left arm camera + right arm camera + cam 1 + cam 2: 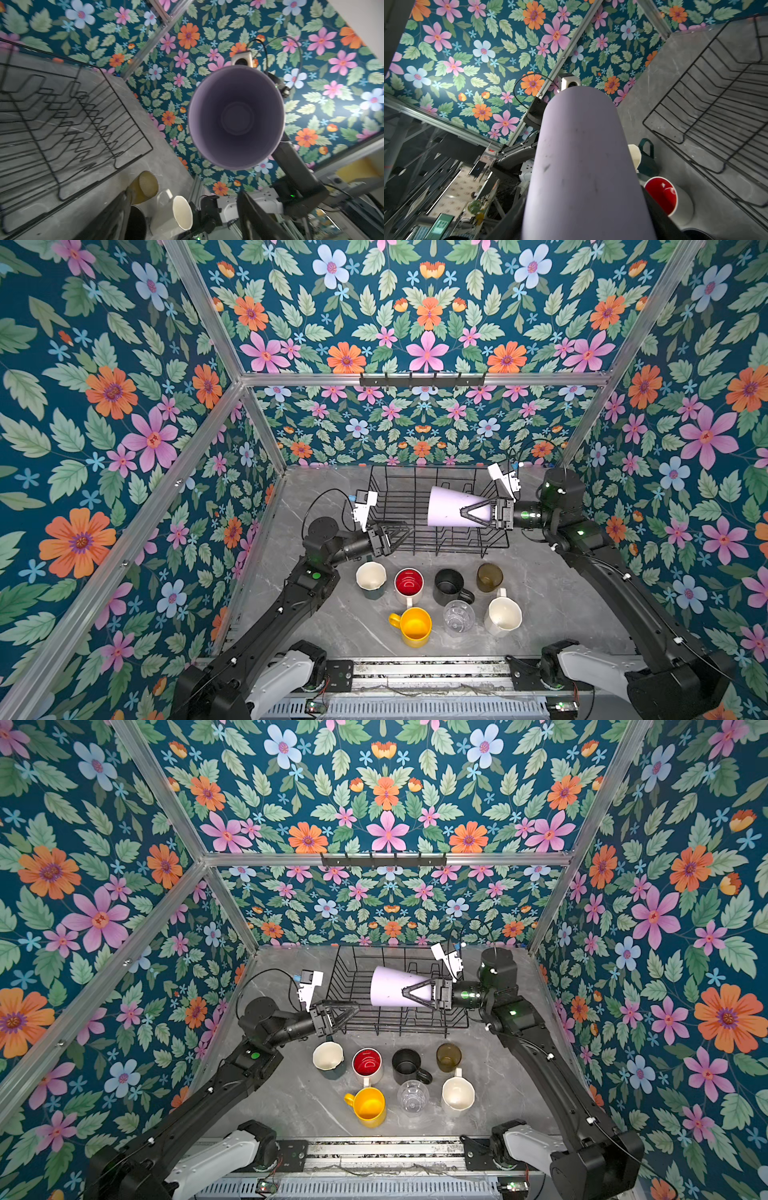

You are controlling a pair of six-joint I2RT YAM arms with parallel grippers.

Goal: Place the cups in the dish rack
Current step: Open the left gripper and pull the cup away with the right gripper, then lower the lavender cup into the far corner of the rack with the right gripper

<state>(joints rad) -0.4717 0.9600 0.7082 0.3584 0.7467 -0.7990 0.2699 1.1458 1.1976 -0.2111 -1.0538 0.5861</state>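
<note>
Work centres on the lilac tumbler (446, 506), which the right fingers (462, 512) clench near its narrow base, holding it on its side above the rack (415, 531) with the mouth turned toward the left arm. That sideways hold looks like a halfway pose. Gripping at the base leaves the wide rim free, so the tumbler can probably be tipped mouth-down among the wires. The left fingers (402, 530) are spread wide and empty at the rack's near left corner, apart from the tumbler, perhaps so as not to block it. The rack sits at the back of the desk (324, 614) and holds no cup. The other seven stand upright in front of it: green mug (370, 578), red-lined mug (408, 584), black mug (449, 585) and olive tumbler (489, 576) in a row, then yellow mug (415, 626), clear tumbler (459, 616) and cream mug (503, 616) nearer the arms' bases. Much is uncertain. In both top views the lower right finger is hidden under the lilac tumbler, and its base is covered by the grip. Whether it touches the divider wires or hangs free I cannot tell. The green mug shows mostly its pale inside from above, the clear tumbler nearly vanishes against the grey desk, and the left wrist view cuts off part of the rack.
</note>
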